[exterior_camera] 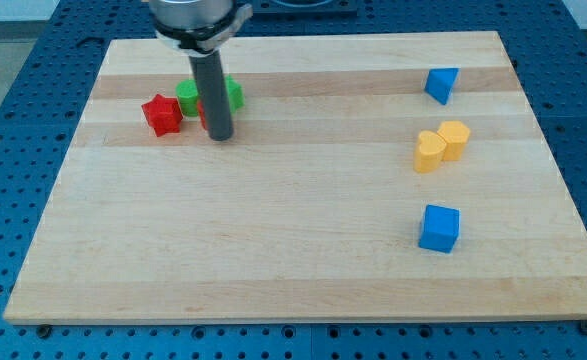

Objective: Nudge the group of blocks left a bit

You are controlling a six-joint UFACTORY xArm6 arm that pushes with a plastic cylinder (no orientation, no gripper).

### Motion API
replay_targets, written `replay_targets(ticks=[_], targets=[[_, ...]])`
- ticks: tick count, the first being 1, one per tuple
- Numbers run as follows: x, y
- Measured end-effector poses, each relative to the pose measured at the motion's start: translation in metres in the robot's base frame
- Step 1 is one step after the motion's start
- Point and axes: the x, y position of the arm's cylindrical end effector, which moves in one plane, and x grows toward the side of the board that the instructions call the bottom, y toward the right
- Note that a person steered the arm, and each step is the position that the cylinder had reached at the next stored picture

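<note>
A group of blocks lies at the view's upper left on the wooden board (273, 240): a red star-shaped block (161, 114), a green round block (187, 97), a green block (233, 93) and a red block (203, 110) mostly hidden behind the rod. My tip (220, 136) rests on the board at the group's lower right, right against the hidden red block. The rod covers part of the green and red blocks.
A blue triangular block (440, 84) lies at the upper right. Two yellow blocks (430, 152) (454, 139) touch each other at the right. A blue cube (439, 228) lies at the lower right. The board's edges border a blue perforated table.
</note>
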Motion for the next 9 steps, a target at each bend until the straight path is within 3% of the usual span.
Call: replay_targets(ticks=[1, 2, 4, 6, 9], targets=[[0.000, -0.006], [0.001, 0.025], [-0.051, 0.067], [-0.088, 0.055], [-0.086, 0.053]])
